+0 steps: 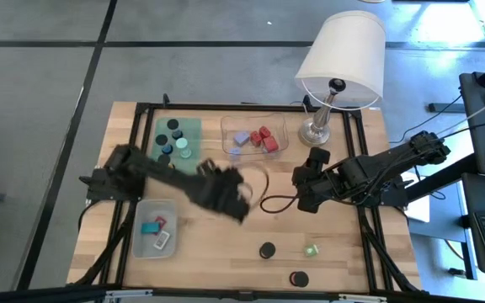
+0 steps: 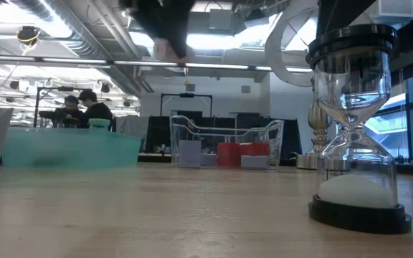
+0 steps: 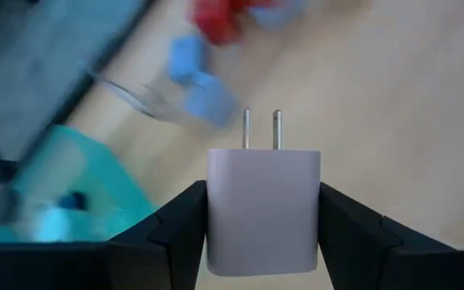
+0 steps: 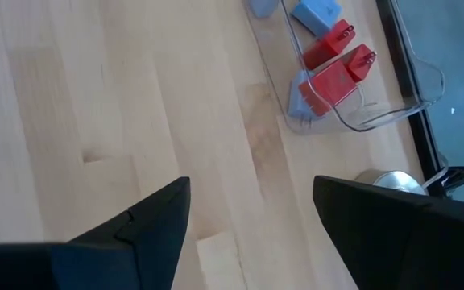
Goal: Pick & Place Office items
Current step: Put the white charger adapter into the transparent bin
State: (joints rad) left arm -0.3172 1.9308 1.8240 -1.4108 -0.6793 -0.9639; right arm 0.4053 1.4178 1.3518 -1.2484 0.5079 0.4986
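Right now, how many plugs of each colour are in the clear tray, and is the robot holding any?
red plugs in the clear tray: 3
lilac plugs in the clear tray: 3
lilac plug held in the left gripper: 1
Total: 7

Wooden table (image 1: 226, 244) with trays, a mat and loose pieces

On the light wood lie a green mat (image 1: 178, 135) bearing dark round caps, a clear tray (image 1: 254, 135) with red and lilac blocks, and a grey tray (image 1: 156, 227) nearer the front — the white-shaded lamp (image 1: 327, 126) stands beside the clear tray. Two black caps (image 1: 267, 251) and a small green block (image 1: 311, 251) rest bare on the wood.
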